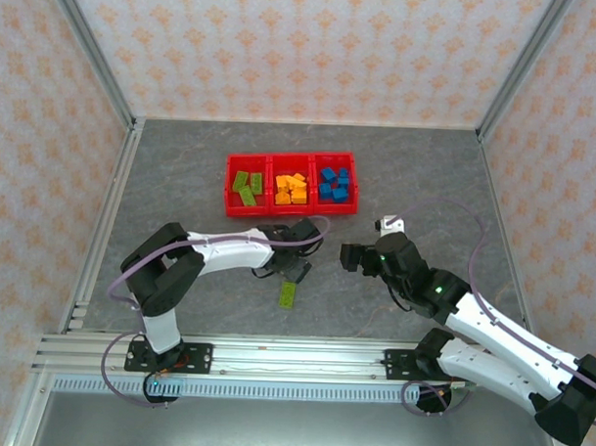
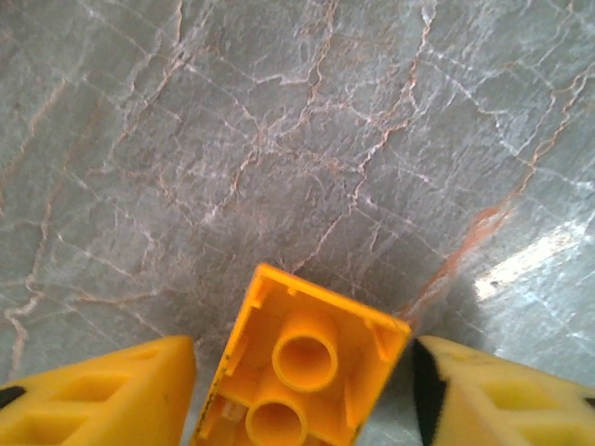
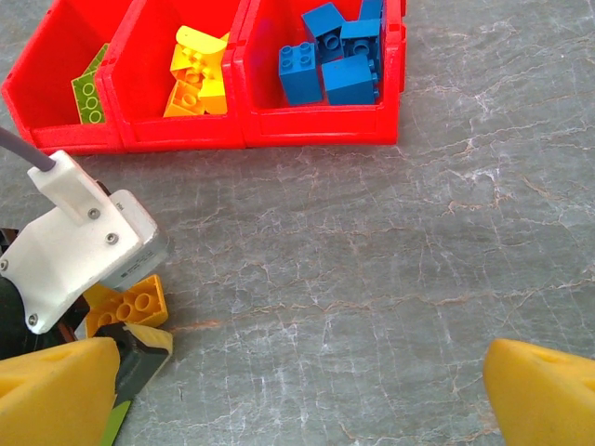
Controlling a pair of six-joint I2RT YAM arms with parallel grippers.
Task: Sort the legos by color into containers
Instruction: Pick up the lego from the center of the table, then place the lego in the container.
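- The left wrist view is showing an orange-yellow brick (image 2: 307, 362) with its hollow underside facing the camera. It is sitting on the marbled table (image 2: 279, 139) between the fingers of the left gripper (image 2: 302, 372). They are not pinching it yet.
- The top view is adding a lone lime green brick (image 1: 289, 295), lying just beside that gripper on the side toward the arm bases.
- The right wrist view is showing the right gripper (image 3: 302, 390) hanging with jaws wide, holding nothing, near the red tray (image 3: 316, 135).
- The tray's left compartment is holding green bricks (image 1: 246, 187), the middle one orange bricks (image 1: 291, 189) and the right one blue bricks (image 1: 334, 183).

legos (image 1: 291, 189) in tray (image 1: 291, 211), 1 loose brick (image 1: 289, 295) nr front
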